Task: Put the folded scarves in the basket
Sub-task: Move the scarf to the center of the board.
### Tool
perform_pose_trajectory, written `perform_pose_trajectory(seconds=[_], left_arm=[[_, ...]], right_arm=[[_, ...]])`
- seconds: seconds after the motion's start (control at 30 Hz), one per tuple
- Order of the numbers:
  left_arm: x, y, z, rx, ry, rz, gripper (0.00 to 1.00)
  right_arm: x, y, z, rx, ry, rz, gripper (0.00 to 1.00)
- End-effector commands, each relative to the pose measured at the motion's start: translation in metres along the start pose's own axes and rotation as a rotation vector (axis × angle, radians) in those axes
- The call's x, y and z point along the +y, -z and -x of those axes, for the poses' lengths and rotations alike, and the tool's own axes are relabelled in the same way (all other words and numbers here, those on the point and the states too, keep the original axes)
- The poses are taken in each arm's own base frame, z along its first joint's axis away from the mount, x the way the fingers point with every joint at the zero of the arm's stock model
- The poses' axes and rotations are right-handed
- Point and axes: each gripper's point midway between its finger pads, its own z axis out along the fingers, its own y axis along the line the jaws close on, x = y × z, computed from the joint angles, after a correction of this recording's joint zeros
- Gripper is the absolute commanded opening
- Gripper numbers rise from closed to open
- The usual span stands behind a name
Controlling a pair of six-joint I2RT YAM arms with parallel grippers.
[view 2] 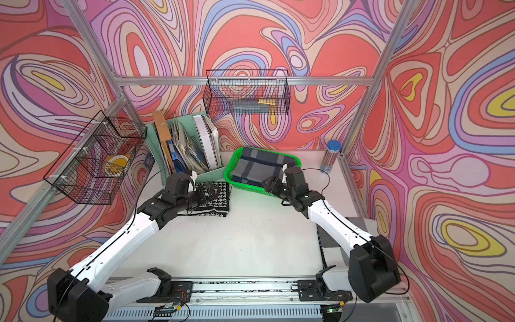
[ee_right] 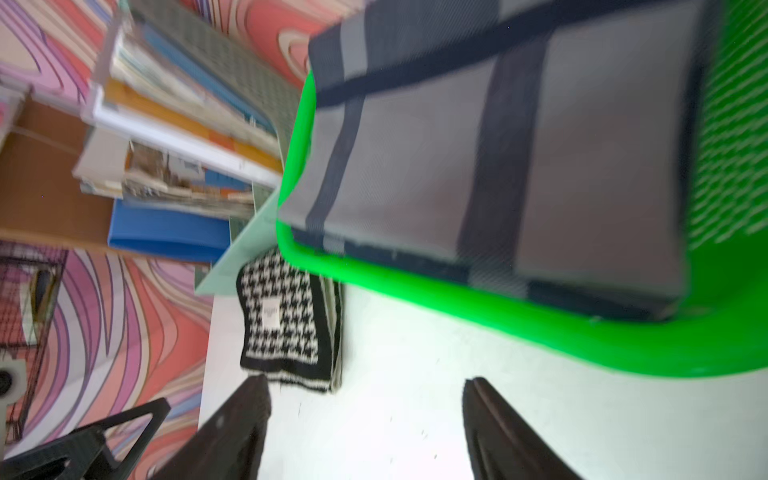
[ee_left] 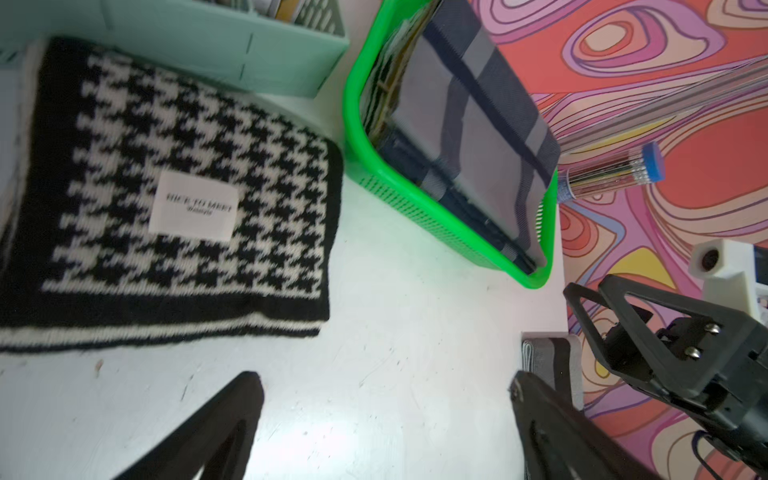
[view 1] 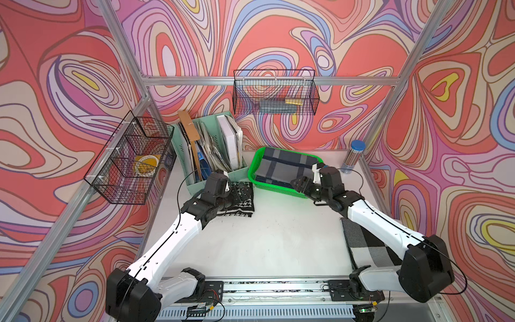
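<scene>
Inventory: three folded textiles, one green basket (view 1: 274, 189), two black wire baskets (view 1: 131, 159) (view 1: 274, 92), one mint file rack (view 1: 179, 147) and one clear tube with a blue cap (view 1: 352, 157).

The grey plaid scarf (view 1: 287, 166) lies flat inside the basket and fills most of it, at the far middle of the table (view 1: 273, 237). The houndstooth scarf (view 1: 239, 212) (white label facing up) lies on the table just beside the basket, against the file rack. A grey, black and white checked cloth (view 1: 367, 248) lies at the table's right edge, partly under the right arm.

The left gripper (ee_left: 382, 378) has its jaws spread wide with nothing between them. In both top views it hangs over the houndstooth scarf; it is not touching it. The right gripper (ee_right: 365, 380) has its jaws apart and empty, over bare table just short of the basket's near rim.

The wire baskets hang on the frame rails, off the table. The tube stands upright near the basket, at the right wall.
</scene>
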Motion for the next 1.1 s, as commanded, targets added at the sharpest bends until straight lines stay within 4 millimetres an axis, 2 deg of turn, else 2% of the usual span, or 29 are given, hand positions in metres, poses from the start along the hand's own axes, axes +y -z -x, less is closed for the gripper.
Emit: perform_pose_trajectory(seconds=[0.0, 0.1, 0.17, 0.27, 0.37, 0.47, 0.6, 0.7, 0.73, 0.83, 0.93, 1.07], left_arm=[[0.018, 0.017, -0.018, -0.012, 0.029, 0.016, 0.98], [0.039, 0.027, -0.036, -0.007, 0.037, 0.055, 0.98], [0.044, 0.031, -0.046, 0.010, 0.045, 0.043, 0.98], [0.047, 0.033, -0.063, 0.054, 0.067, 0.006, 0.98], [0.047, 0.033, -0.077, 0.096, 0.082, -0.031, 0.98], [0.049, 0.033, -0.085, 0.110, 0.089, -0.051, 0.98], [0.049, 0.028, -0.091, 0.121, 0.091, -0.076, 0.98], [0.043, 0.024, -0.092, 0.128, 0.091, -0.116, 0.98], [0.048, 0.018, -0.099, 0.143, 0.096, -0.112, 0.98], [0.047, 0.013, -0.102, 0.149, 0.094, -0.133, 0.98], [0.047, 0.009, -0.104, 0.151, 0.080, -0.144, 0.98], [0.048, 0.005, -0.106, 0.156, 0.058, -0.147, 0.98]], right_arm=[[0.027, -0.023, -0.026, -0.007, -0.022, 0.061, 0.75], [0.038, -0.049, -0.055, 0.034, 0.011, 0.037, 0.74], [0.040, -0.060, -0.067, 0.036, 0.036, 0.003, 0.73], [0.026, -0.063, -0.076, 0.032, 0.054, -0.094, 0.70], [-0.008, -0.041, -0.073, 0.009, 0.066, -0.277, 0.68], [-0.046, -0.001, -0.070, -0.031, 0.079, -0.451, 0.67], [-0.095, 0.062, -0.073, -0.083, 0.065, -0.653, 0.68], [-0.122, 0.097, -0.073, -0.117, 0.064, -0.780, 0.70], [-0.131, 0.107, -0.073, -0.122, 0.059, -0.826, 0.70], [-0.155, 0.121, -0.069, -0.105, 0.021, -0.912, 0.70], [-0.183, 0.121, -0.064, -0.060, -0.096, -0.907, 0.69], [-0.208, 0.125, -0.057, -0.068, -0.219, -0.893, 0.69]])
